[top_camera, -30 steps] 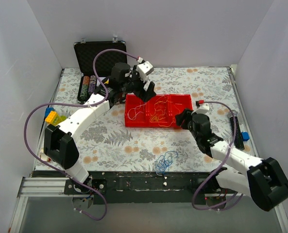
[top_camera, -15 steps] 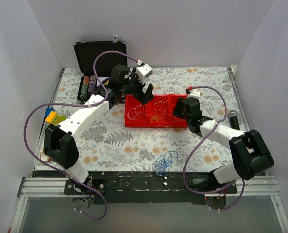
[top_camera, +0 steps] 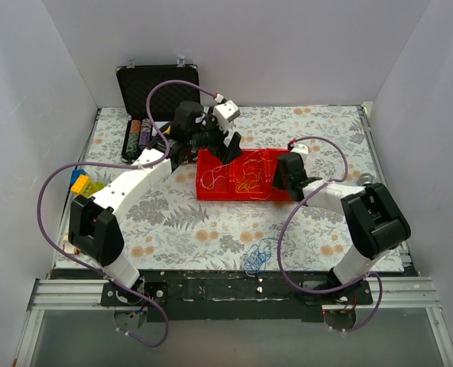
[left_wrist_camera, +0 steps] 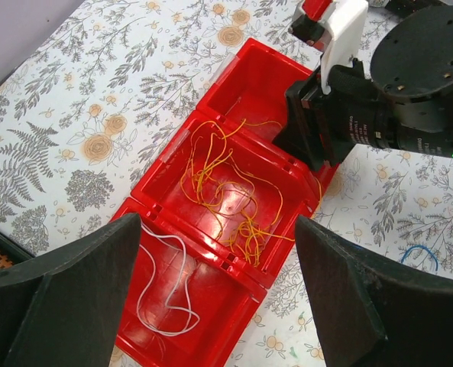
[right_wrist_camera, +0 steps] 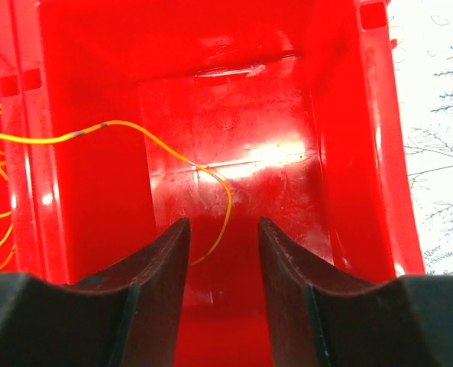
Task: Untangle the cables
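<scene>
The yellow-orange wires point(left_wrist_camera: 237, 206) are balled up in the middle bin of the red tray point(top_camera: 211, 197). A white wire point(left_wrist_camera: 169, 275) loops in the 9 o'clock bin, and a blue wire point(top_camera: 260, 254) sits on the table point(top_camera: 173, 229) at 6 o'clock from the tray. The right end effector point(right_wrist_camera: 222, 229) is in the 3 o'clock bin with a narrow gap, a stray yellow strand point(right_wrist_camera: 228, 200) just ahead of it, nothing pinched. The left end effector point(left_wrist_camera: 217, 225) hangs wide open overhead. The wires look featherlight, floppy and snag-prone, so I'd pinch one loose strand, not the knot.
</scene>
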Controlling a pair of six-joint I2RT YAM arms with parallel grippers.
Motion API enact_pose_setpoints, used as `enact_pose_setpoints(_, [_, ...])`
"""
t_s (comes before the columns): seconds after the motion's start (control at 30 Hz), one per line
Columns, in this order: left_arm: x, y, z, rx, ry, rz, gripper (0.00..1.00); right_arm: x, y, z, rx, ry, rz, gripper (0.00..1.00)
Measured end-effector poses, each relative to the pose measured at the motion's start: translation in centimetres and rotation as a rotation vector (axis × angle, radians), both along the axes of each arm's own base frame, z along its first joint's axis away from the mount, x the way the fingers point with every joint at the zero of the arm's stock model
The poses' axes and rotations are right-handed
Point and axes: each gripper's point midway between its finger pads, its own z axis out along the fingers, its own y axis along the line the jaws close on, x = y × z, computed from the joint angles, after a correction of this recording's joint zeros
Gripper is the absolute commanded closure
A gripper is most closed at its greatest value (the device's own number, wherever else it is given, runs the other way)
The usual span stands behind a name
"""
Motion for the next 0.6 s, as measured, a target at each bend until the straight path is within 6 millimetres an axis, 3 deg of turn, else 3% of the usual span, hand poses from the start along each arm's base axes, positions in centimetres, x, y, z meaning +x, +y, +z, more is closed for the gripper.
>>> enact_pose_setpoints(0.13, [0.0,0.0,0.0,-0.001,0.000,-0.001,0.18,0.5,0.0,-0.7,-0.017,0.010,-0.010,0.65])
enact_pose_setpoints(0.33, [0.0,0.0,0.0,-0.002,0.002,-0.002,0.19,0.8,-0.2,-0.8,-0.031,0.004,-0.021,0.99])
enact_pose_setpoints(0.5, [-0.1,-0.1,0.0,-0.004,0.004,-0.003,0.19,0.8,-0.5,0.1,-0.024,-0.036,-0.028,0.99])
enact_pose_setpoints(0.6, [-0.1,-0.1,0.0,-0.006,0.007,-0.003,0.19,0.2,-0.7,2.0,-0.009,-0.095,-0.019,0.99])
